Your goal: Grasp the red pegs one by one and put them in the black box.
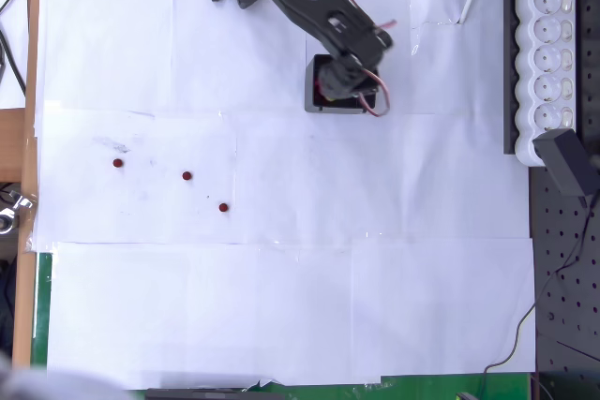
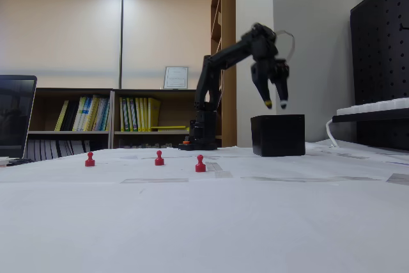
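Hovering released and empty over the small black plastic box (image 2: 277, 135), the tool (image 2: 275, 103) should next approach the nearest small red peg (image 2: 200, 163) vertically.

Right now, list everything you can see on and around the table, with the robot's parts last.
red pegs: three, dark red, standing on the paper at
black box: one, black, on the paper under the gripper
white paper: several sheets, covering the table
power strip: one, white, right edge of the overhead view
bookshelf: one, books inside, background
gripper: one, black, open, hanging above the box
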Action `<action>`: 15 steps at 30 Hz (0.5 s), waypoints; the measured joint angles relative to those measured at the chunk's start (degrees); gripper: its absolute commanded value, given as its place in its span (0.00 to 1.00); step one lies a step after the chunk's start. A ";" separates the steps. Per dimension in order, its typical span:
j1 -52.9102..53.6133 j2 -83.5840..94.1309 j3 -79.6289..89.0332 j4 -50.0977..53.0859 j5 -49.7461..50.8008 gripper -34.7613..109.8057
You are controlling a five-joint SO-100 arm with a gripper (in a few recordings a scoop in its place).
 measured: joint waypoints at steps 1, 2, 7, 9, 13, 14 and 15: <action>2.99 -2.99 -5.54 -2.20 3.34 0.33; 5.98 -5.98 -11.95 -5.54 6.42 0.33; 18.28 -11.69 -43.33 -34.01 18.46 0.33; 20.74 -11.78 -51.42 -48.16 20.74 0.33; 22.32 -10.02 -61.70 -74.44 22.24 0.34; 22.41 -9.05 -63.54 -80.42 21.62 0.34; 22.41 -7.82 -64.86 -85.87 20.65 0.34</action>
